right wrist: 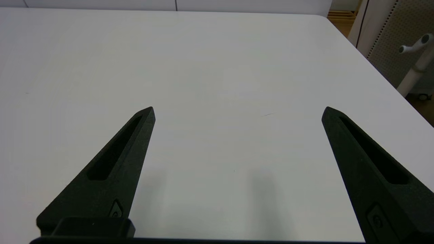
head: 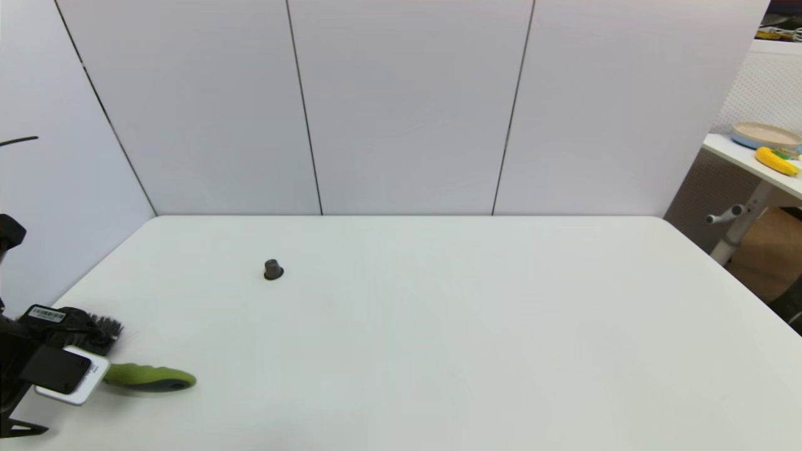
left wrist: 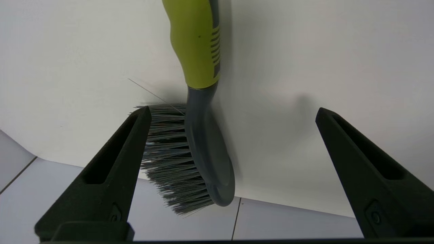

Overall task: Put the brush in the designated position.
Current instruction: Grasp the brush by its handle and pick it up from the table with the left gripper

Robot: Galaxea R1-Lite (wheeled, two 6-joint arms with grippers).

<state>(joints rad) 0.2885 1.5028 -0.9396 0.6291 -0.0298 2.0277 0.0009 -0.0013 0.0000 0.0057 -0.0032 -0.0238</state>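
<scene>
White wall panels with dark seams back a white worktop (head: 438,326), and a small dark grey knob-like piece (head: 273,269) stands alone on it, the only landmark on the surface. Off the worktop's far right corner, a second white table (head: 752,164) carries a shallow tan dish with a pale blue rim (head: 765,134); nothing can be made out inside it, and a yellow banana-like item (head: 775,161) lies just beside it. The brush (head: 141,376) lies on the worktop well to the left of the grey piece and nearer the robot, close to the worktop's left edge. Its long axis runs roughly left to right: the lime-green handle points toward the middle of the worktop, the dark grey head with its bristles sits at the left end, bristles turned toward the far wall. The left gripper (left wrist: 232,113) hangs right over that head, its fingers (left wrist: 112,169) spread wide on either side of it, one finger by the bristle tips, the other well apart from the back of the head, gripping nothing. The right gripper (right wrist: 237,113) waits over bare worktop, far to the right of the grey piece, its fingers (right wrist: 117,166) likewise spread and empty.
</scene>
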